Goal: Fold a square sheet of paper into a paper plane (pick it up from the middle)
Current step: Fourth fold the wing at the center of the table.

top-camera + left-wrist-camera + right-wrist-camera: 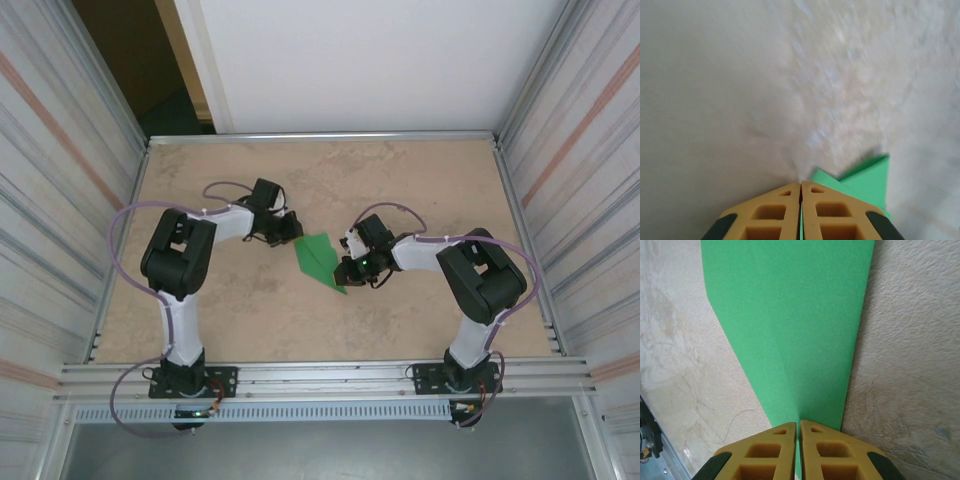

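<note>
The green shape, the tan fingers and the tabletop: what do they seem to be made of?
The green shape looks like thin matte paper, going by its sharp crease and flat layers. The fingers are probably moulded or printed plastic: tan, matte, with open lattice cells. The tabletop is beige, mottled and finely grained; it could be stone-look laminate or a mat, hard to tell.

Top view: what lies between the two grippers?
In the top view, the folded green paper spans the gap; the left gripper and right gripper are each at one end.
</note>
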